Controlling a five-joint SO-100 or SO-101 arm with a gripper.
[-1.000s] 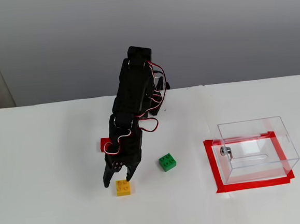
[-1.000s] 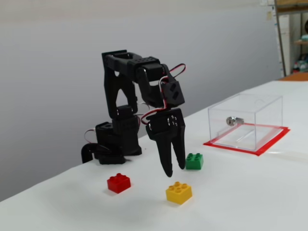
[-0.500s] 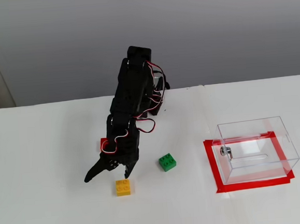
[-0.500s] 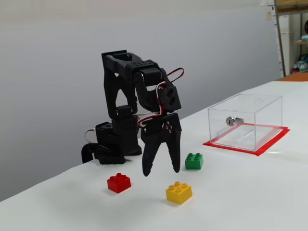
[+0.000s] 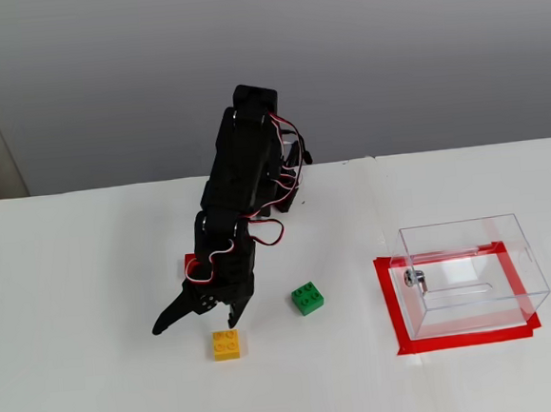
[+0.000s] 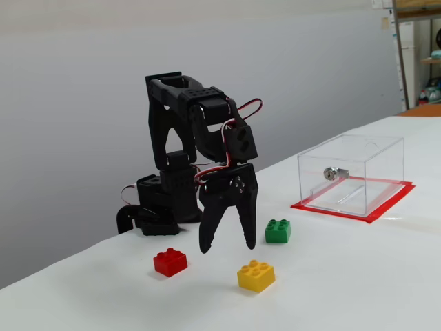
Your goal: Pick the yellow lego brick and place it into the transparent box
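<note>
The gripper hangs with its two black fingers spread apart and nothing between them, tips pointing down and held a little above the white table. The yellow lego brick sits studs-up on the table, not yet touched; in one fixed view it lies just in front of the fingertips and slightly to the right, and in the other fixed view the yellow lego brick shows just below and right of the gripper, nearer the right-hand finger. So the coming move is probably a short reach forward and down (how much height is left is hard to judge from these angles). The brick is nearly square, so its axis matters little. The transparent box stands well apart to the right on red tape, empty of bricks, past a green brick; a red brick lies left of the gripper.
</note>
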